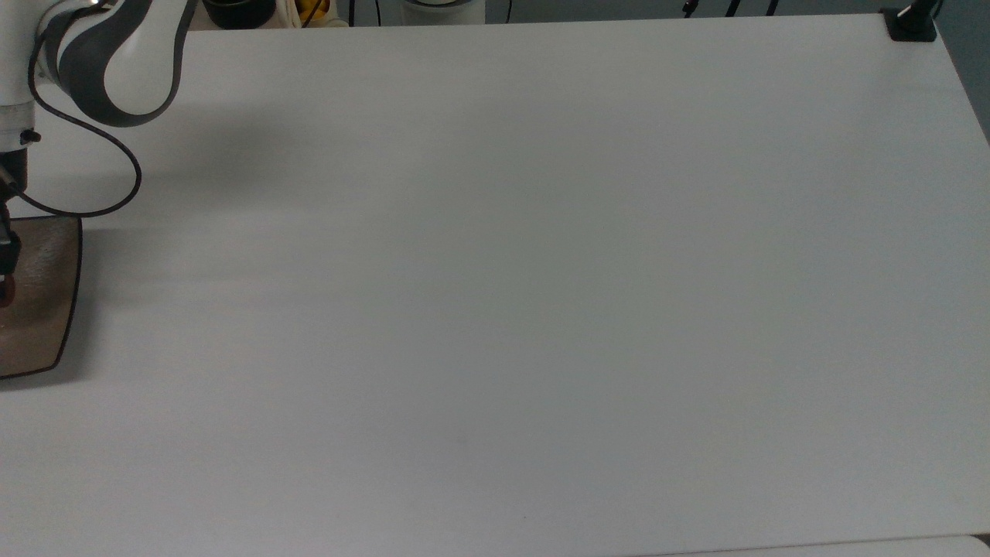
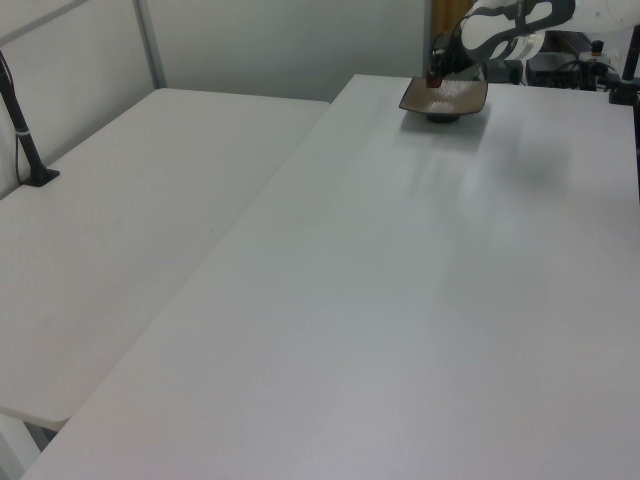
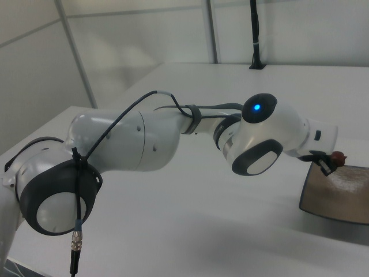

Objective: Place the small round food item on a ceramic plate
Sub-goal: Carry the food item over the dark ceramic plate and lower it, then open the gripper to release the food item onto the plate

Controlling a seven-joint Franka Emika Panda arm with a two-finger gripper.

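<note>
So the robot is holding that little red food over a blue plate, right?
Not quite: the plate is brown, not blue, as the right view shows. The gripper does hold the small red food over it.
</note>
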